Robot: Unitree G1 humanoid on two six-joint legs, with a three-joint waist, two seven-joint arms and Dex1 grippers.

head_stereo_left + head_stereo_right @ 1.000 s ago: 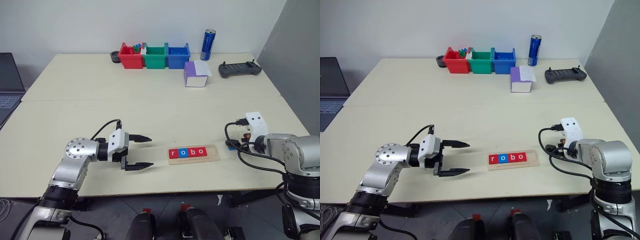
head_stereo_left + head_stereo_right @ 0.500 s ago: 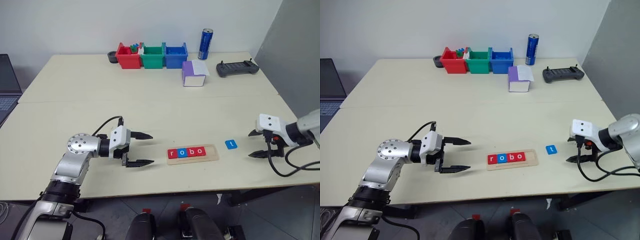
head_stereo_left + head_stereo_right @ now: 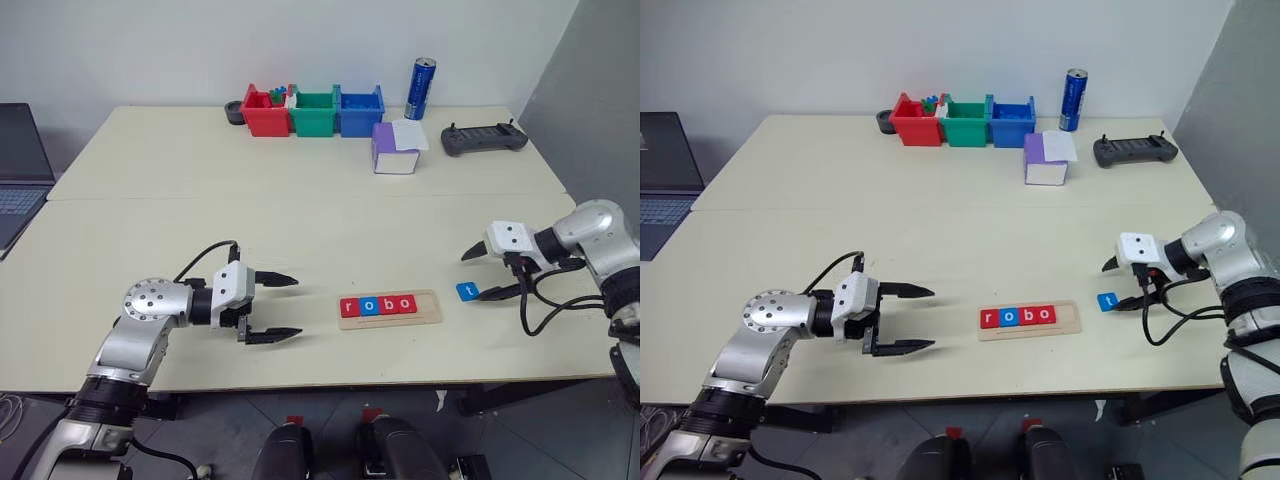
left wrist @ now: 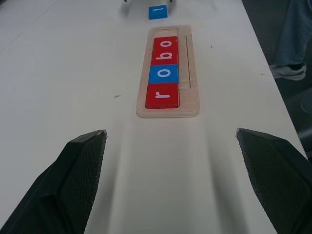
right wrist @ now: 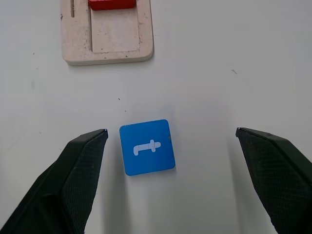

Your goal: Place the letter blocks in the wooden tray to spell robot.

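Letter blocks r, o, b, o [image 3: 376,306] sit seated in the wooden tray [image 3: 428,308] near the desk [image 3: 300,220] front, last slot bare, left gripper [image 3: 272,307] idle with jaws released beside it, blue t block [image 3: 467,291] loose just right of the tray between the right gripper's [image 3: 482,272] spread jaws, ungrasped, with bins at the far edge.

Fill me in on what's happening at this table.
A humanoid robot is spelling "robot" with letter blocks. The wooden tray holds r, o, b, o, with its last slot empty. The blue t block lies on the table just beyond that end. The right gripper hovers open over it. The left gripper waits open on the tray's other side.
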